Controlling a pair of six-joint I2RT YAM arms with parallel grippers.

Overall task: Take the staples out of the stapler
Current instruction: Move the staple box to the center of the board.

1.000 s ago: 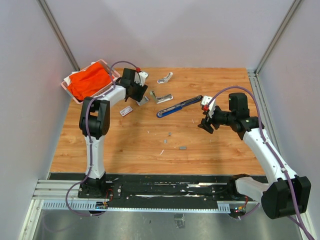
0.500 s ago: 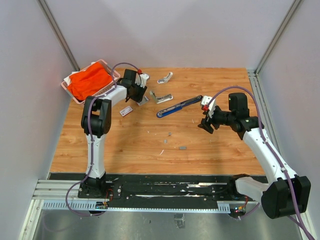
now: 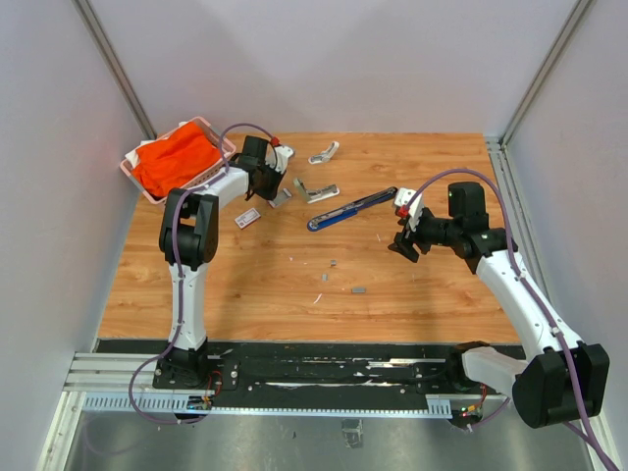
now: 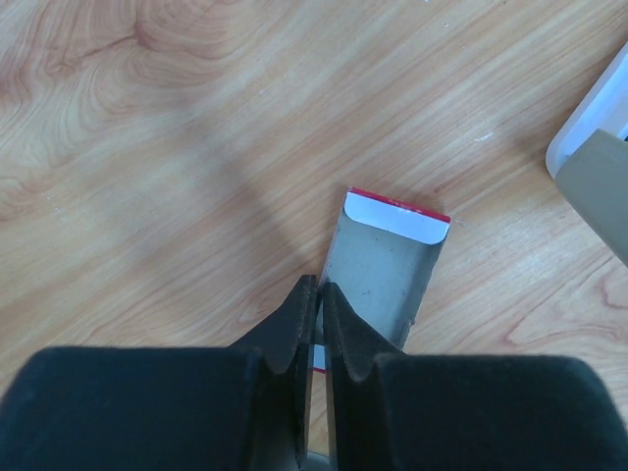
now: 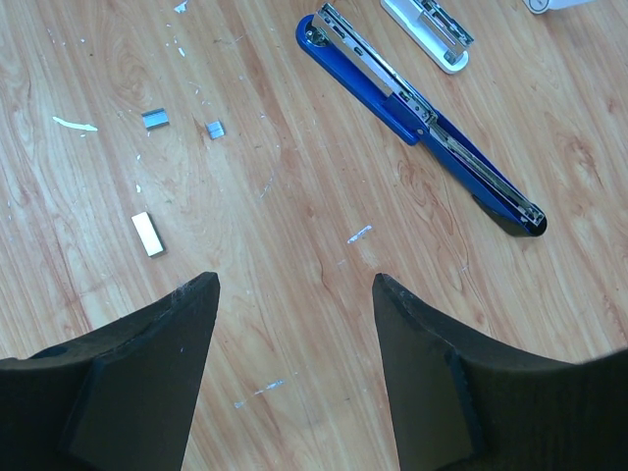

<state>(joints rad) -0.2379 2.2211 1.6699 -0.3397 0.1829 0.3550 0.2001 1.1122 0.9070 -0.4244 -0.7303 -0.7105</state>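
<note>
The stapler (image 3: 351, 209) lies flat on the table (image 3: 245, 285), a little right of the middle and closer to the far edge than the near one. It is slanted, and its metal channel faces up. The right gripper (image 5: 294, 285) hangs above bare wood just beside it, on the side nearer the right edge, with its jaws spread wide and nothing between them. A short strip of staples (image 5: 148, 234) rests on the wood well apart from the stapler, toward the near edge, with a couple of smaller loose bits (image 5: 155, 119) close by.

Toward the far left corner, the left gripper (image 4: 319, 287) has its jaws clenched tight together. The tips sit at the edge of a small open box (image 4: 383, 270), grey inside with a white and red end. I cannot tell whether they pinch its wall. A pink basket (image 3: 130, 167) holding an orange cloth (image 3: 177, 157) fills that corner.
</note>
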